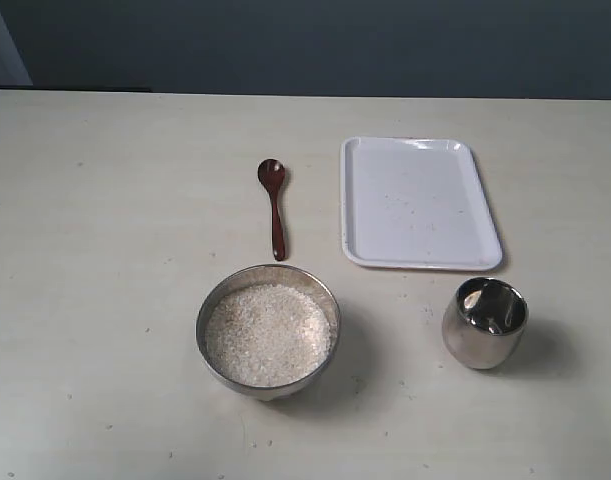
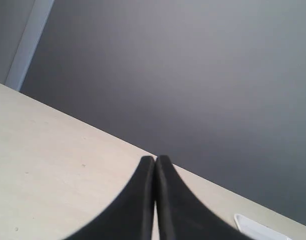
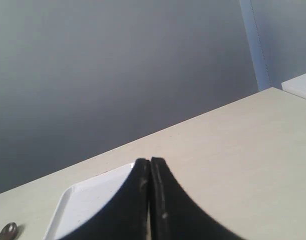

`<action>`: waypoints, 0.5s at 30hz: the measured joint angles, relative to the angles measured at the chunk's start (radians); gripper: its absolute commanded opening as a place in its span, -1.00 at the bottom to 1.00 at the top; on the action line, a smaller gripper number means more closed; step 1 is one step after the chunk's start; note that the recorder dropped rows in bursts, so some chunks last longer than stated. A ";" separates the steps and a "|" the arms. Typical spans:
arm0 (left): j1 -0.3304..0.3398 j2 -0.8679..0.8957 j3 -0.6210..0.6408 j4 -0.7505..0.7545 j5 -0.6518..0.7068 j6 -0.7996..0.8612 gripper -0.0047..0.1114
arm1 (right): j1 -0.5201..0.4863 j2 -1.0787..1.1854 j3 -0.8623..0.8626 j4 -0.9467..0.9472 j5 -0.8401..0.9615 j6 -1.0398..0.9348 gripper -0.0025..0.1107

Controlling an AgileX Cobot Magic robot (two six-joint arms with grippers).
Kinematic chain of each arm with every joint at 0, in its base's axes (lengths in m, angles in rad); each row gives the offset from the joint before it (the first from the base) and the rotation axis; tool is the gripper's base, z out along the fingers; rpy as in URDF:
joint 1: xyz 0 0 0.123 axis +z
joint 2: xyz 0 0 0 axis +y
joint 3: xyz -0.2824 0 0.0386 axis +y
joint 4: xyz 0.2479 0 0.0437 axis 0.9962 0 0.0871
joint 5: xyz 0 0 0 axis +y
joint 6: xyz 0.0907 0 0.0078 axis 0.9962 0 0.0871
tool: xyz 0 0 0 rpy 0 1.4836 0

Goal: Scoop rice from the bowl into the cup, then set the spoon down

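1. Left pincer: jaws pressed together, nothing between them. It hangs over bare bench. Its wrist view takes in only the bench, a dark wall and one corner of the tray.
2. Right pincer: jaws likewise pressed together and holding nothing. It sits over the bench with the tray just beyond its tips.
3. Spoon: lies flat on the bench, untouched. Its head points to the far side and its handle toward the bowl. The handle end stops just short of the bowl's far rim. The tray lies beside it on the right.
4. Spoon relative to the pincers: in the right wrist view only the head shows, past the tray's far side and well apart from the right pincer. Neither pincer appears in the exterior view.
5. Bowl: stands at the near middle of the bench, filled with rice.
6. Cup: upright, to the right of the bowl and apart from it, near the tray's near right corner. Reflections hide its contents, so I cannot tell whether it holds rice.
7. Tray: white, carrying only a few scattered specks.
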 measured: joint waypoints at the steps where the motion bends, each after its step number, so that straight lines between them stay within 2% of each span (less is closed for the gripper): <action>1: 0.000 0.000 0.000 0.000 0.000 0.000 -0.91 | 0.000 0.000 0.000 0.000 0.000 0.000 -0.95; 10: 0.000 0.000 0.000 0.000 0.000 0.000 -0.91 | 0.000 0.000 0.000 0.000 -0.004 0.000 -0.95; 15: 0.000 0.000 0.000 0.000 0.000 0.000 -0.91 | 0.000 0.000 0.004 0.096 -0.136 0.025 -0.95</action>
